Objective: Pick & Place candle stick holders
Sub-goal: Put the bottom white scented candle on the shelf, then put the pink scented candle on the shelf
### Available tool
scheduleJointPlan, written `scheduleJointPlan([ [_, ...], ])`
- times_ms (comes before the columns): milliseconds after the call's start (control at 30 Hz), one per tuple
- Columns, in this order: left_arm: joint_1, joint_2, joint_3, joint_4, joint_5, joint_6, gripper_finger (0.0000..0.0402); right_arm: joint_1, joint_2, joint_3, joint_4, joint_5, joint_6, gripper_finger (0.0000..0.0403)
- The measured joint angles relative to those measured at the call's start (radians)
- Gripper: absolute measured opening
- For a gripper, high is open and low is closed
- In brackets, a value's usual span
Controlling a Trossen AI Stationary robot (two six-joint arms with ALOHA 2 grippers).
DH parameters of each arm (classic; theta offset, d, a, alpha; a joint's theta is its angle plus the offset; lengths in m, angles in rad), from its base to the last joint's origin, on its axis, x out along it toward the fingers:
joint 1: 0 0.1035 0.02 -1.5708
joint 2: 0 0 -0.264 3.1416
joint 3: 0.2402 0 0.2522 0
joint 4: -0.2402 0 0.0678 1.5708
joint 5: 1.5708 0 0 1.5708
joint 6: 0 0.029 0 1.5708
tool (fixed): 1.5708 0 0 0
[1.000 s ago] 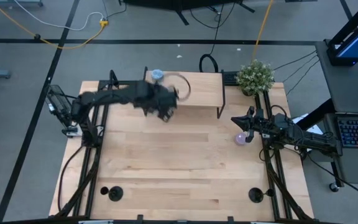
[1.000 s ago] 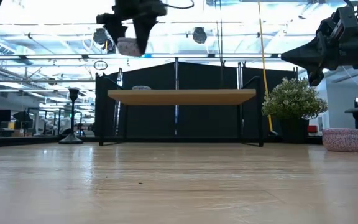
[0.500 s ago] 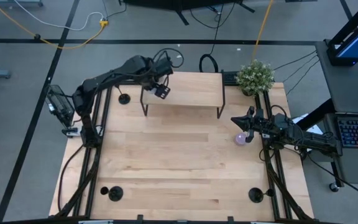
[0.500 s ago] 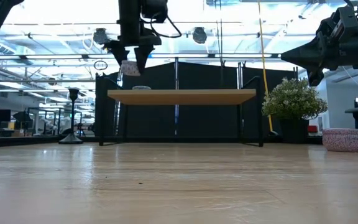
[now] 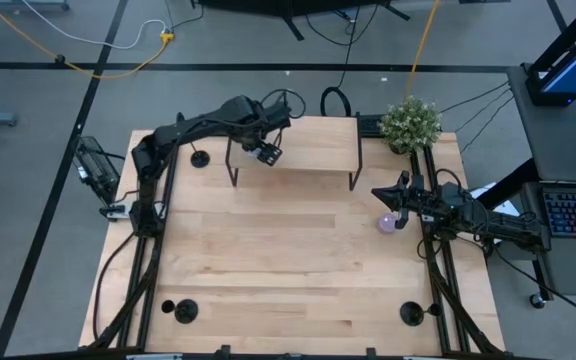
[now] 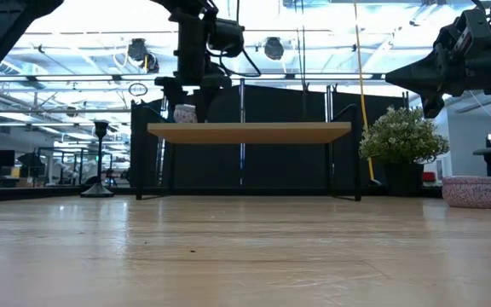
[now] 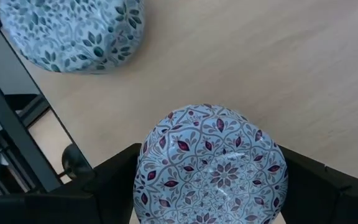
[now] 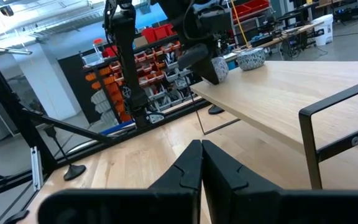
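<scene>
My left gripper (image 5: 266, 153) hangs over the left end of a wooden shelf (image 5: 313, 150), shut on a small round holder (image 7: 211, 168), white with a red-purple flower pattern. A blue-patterned round holder (image 7: 73, 31) sits on the shelf top beside it. A pink one (image 5: 388, 222) stands on the table next to my right gripper (image 5: 376, 193), which is shut and holds nothing. Black candle stick holders stand by their disc bases left of the shelf (image 5: 200, 158) and at the near corners (image 5: 184, 312) (image 5: 411, 314). My left gripper pinches the red-purple holder between its two fingers (image 7: 114, 180), one on each opposite side of its round wall (image 7: 146, 177). The fingers come from above, pointing down. The holder (image 6: 184, 113) stays upright, level with the shelf top; whether its bottom rests there, I cannot tell.
The shelf stands on thin black legs (image 5: 354, 170) at the table's far side. A potted plant (image 5: 411, 122) stands at the far right corner. Bare wooden tabletop (image 5: 288, 260) lies between the shelf and the near edge.
My left gripper has gone toward the far edge, over the shelf's left end, and come down toward the shelf top. It has carried the red-purple holder along, upright, from well above the shelf to the shelf's height.
</scene>
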Motion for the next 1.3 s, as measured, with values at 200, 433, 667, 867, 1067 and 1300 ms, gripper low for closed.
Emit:
scheduleJointPlan([
  [200,0.000,0.001,0.000,-0.032,-0.019,-0.017,0.0339,0.000,0.000,0.000,0.000,-0.001,0.000,0.0000],
  [433,0.001,0.001,0.000,-0.041,0.004,0.004,0.0345,0.000,0.000,-0.001,0.000,-0.001,0.000,0.0000],
  [667,0.000,0.002,0.000,-0.048,0.005,0.029,0.0346,0.000,0.000,-0.001,0.000,-0.001,0.000,0.0000],
  [867,0.000,0.000,0.000,-0.056,0.005,0.045,0.0346,0.000,0.000,-0.001,0.000,-0.001,0.000,0.0000],
  [1067,0.008,-0.062,0.000,-0.045,-0.014,0.062,0.0347,0.000,0.000,-0.001,0.000,-0.002,0.000,0.0000],
  [1300,0.012,-0.218,0.000,0.040,-0.122,0.062,0.0347,0.000,0.000,-0.001,0.014,-0.005,0.000,0.0000],
])
